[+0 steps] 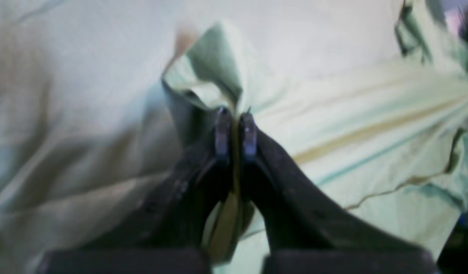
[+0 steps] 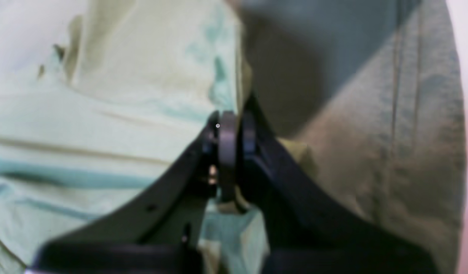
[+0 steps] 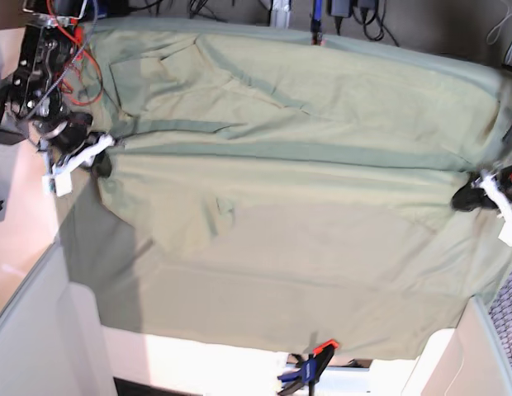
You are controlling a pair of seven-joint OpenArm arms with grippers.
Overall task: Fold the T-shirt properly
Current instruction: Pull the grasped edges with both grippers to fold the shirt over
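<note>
In the left wrist view, the left gripper [image 1: 235, 131] is pinching a raised fold of the T-shirt [image 1: 333, 125], jaws nearly together with thin cloth between them.

In the right wrist view, though blurred, the right gripper [image 2: 230, 133] is likewise clamping the T-shirt's edge, the tablecloth [image 2: 390, 133] lying beside it.

In the base view, the T-shirt [image 3: 281, 223] is lying spread across the tablecloth, pinched at opposite edges. Being soft, light and limp, it will probably sag between grips; hems offer the firmest hold.

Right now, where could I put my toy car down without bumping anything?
The T-shirt covers about the back half of the tablecloth. Bare cloth shows at the near left corner, beside the shirt's edge. Keep away from the sides: the left hand and right hand each pinch the shirt there, and the clamp sits at the near edge.
</note>
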